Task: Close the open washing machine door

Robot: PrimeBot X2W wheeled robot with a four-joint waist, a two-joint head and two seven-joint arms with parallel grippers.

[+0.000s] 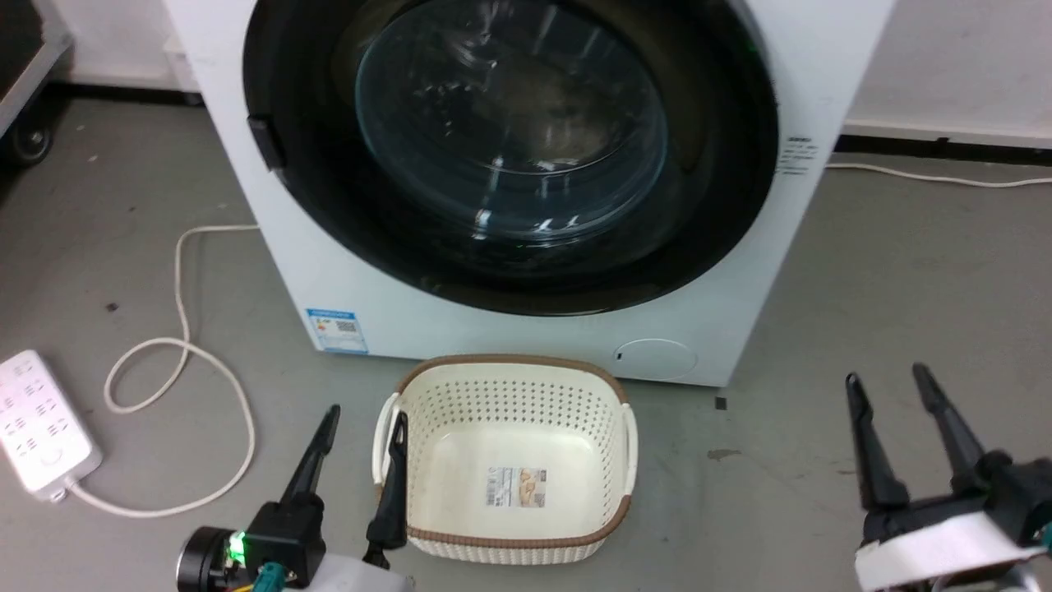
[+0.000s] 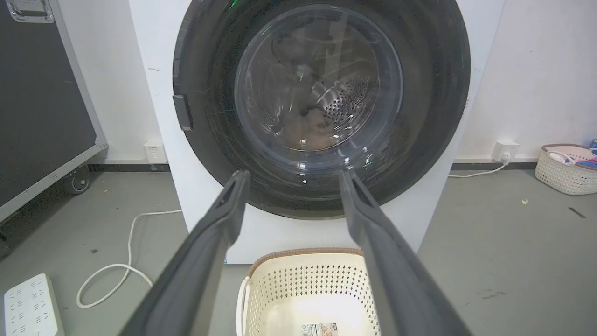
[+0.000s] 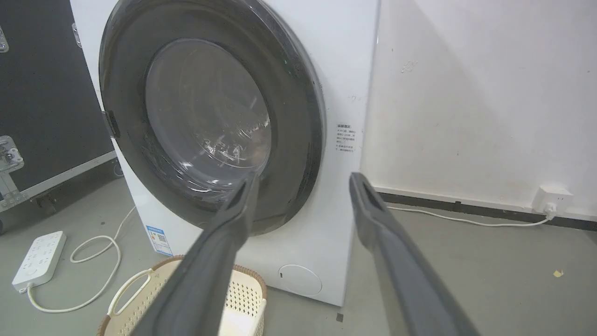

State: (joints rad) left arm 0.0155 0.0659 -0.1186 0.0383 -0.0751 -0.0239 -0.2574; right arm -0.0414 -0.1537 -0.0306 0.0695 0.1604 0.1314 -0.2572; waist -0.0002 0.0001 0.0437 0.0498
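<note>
Two grippers: the left gripper sits at the lower left of the head view and the right gripper at the lower right, both low over the grey floor.
Left gripper state: fingers spread apart with nothing between them; in the head view one fingertip overlaps the left rim of the basket.
Right gripper state: fingers apart, holding nothing.
Door: the door lies flat against the front of the washing machine, with its black rim flush as far as the views show and a small dark handle on its left edge.
Door and left gripper: well apart, the door ahead and above. In the left wrist view the fingertips frame the bottom of the glass without touching it.
Door and right gripper: well apart, the door ahead and to the left, seen at an angle in the right wrist view.
Machine front: blue label low on the left, round cap low on the right.
Basket: cream, on the floor just in front of the machine, nearer the left gripper.
Floor at left: white power strip with a looped cable.
</note>
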